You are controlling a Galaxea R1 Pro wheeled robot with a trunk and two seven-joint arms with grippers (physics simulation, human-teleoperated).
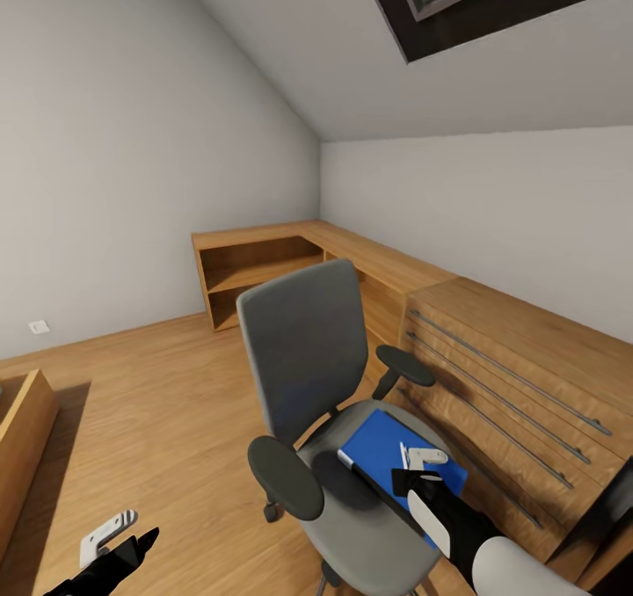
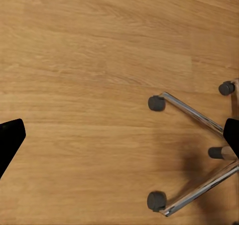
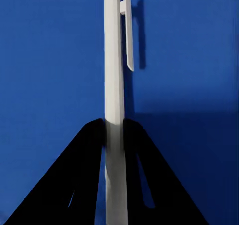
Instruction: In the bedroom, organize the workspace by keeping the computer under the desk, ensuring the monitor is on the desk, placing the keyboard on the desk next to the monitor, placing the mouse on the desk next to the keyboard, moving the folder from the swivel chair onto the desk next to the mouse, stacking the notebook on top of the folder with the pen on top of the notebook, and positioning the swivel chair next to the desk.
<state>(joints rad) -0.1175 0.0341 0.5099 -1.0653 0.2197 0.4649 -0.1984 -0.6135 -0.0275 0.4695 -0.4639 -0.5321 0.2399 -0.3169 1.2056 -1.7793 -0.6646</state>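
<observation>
At the near left, the left gripper [image 1: 119,539] hangs low over the bare wooden floor [image 2: 89,60], its fingers spread apart and holding nothing. In the middle stands the swivel chair [image 1: 303,350], its chrome star base [image 2: 194,115] on the floor. The blue folder [image 1: 378,447] lies flat on the seat. Over it, the right gripper [image 3: 114,135] is pressed together on a white pen [image 3: 113,75]. A wooden drawer cabinet [image 1: 519,376] stands at the right.
</observation>
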